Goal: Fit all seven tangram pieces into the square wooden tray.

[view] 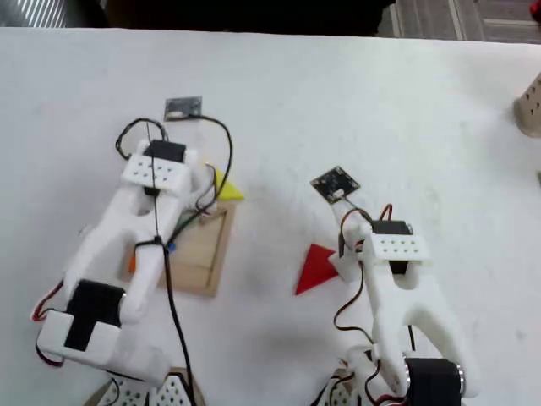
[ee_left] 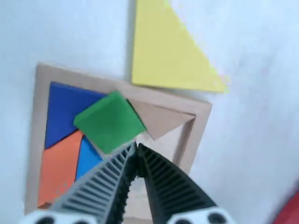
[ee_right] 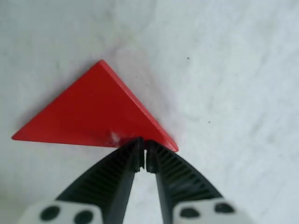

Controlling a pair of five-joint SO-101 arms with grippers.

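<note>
The square wooden tray (ee_left: 202, 113) holds a dark blue piece (ee_left: 63, 109), an orange piece (ee_left: 57, 169) and a light blue piece (ee_left: 88, 159). A green square (ee_left: 110, 122) lies askew over them. My left gripper (ee_left: 137, 150) hovers shut over the tray, its tips beside the green square's corner. A yellow triangle (ee_left: 166, 51) lies just outside the tray's rim, by the tray's far corner (view: 226, 188) in the high view. A red triangle (ee_right: 93, 112) lies on the table to the right of the tray (view: 314, 269). My right gripper (ee_right: 143, 150) is shut with its tips at the red triangle's edge.
Two small dark circuit boards are wired to the arms, one (view: 183, 107) beyond the left arm and one (view: 335, 185) beyond the right arm. Cables hang from both arms. A tan perforated object (view: 530, 106) stands at the far right edge.
</note>
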